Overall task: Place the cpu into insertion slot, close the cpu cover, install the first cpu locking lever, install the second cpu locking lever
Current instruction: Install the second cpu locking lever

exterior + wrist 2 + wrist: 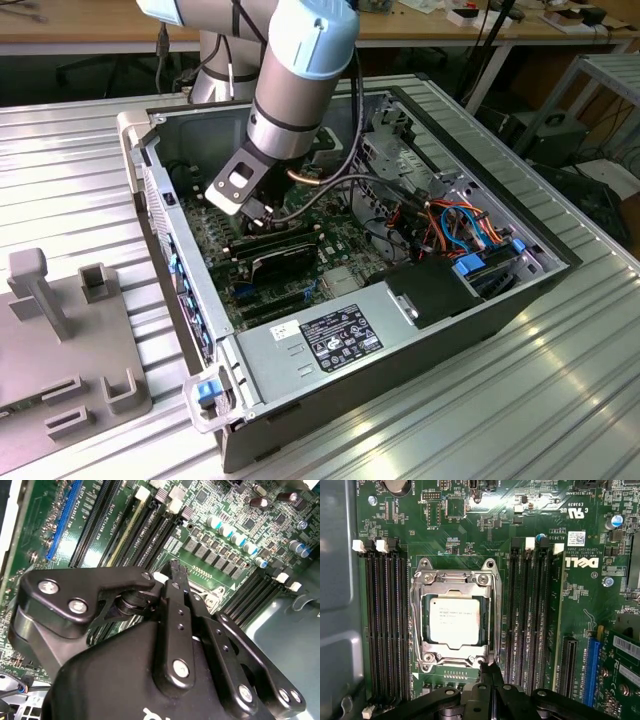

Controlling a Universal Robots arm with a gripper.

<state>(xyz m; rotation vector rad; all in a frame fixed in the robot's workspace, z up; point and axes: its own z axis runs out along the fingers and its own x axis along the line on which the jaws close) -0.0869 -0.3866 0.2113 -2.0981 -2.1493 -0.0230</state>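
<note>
The cpu (454, 621), a dull silvery square, lies seated in the insertion slot (418, 630) on the green board. The cpu cover (454, 581), a silvery frame with a square window, lies flat over it. Thin metal lever rods (496, 620) run along two sides of the frame. My gripper (487, 669) hovers just off one edge of the socket, near a corner, with its black fingertips together and nothing between them. In the second wrist view the gripper (175, 569) hides most of the socket, leaving one silvery corner (214, 596) visible. In the exterior view the arm (290, 90) reaches down into the open computer case.
Long black memory slots (382, 625) (527, 615) flank the socket closely on two sides. A blue card slot (592, 670) and the grey case wall (340, 605) lie further out. The exterior view shows a power supply (330, 340), coloured cables (460, 225) and a grey fixture (60, 340).
</note>
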